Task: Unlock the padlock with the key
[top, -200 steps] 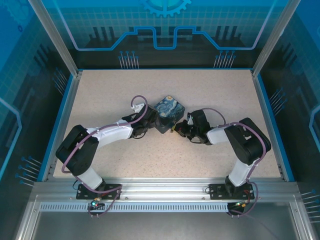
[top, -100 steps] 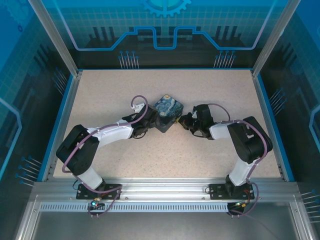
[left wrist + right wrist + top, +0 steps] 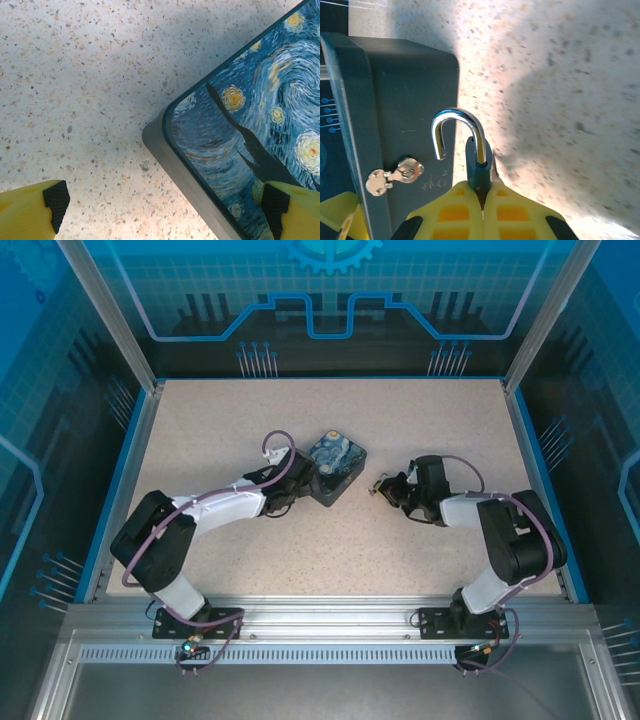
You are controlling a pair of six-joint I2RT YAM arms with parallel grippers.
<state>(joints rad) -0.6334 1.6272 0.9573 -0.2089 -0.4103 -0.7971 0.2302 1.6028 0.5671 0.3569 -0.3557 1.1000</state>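
The clenched right gripper (image 3: 481, 192) hides most of the padlock (image 3: 478, 165), its shackle open, right of centre on the speckled bench (image 3: 420, 420). The released left gripper (image 3: 165, 200) straddles a corner of the box (image 3: 250, 125), which is cropped. Blue panels (image 3: 330, 290) surround the bench.

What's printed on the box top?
The box shows swirling dark blue sky with yellow spots; clearest from left wrist view.

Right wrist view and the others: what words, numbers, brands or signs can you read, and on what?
No readable text.
On the padlock, pinched in the right gripper: no mark legible.
On the box, grey side: faint scratches by the clasp, too blurred to read.
On the box lid: painted night sky, no words.
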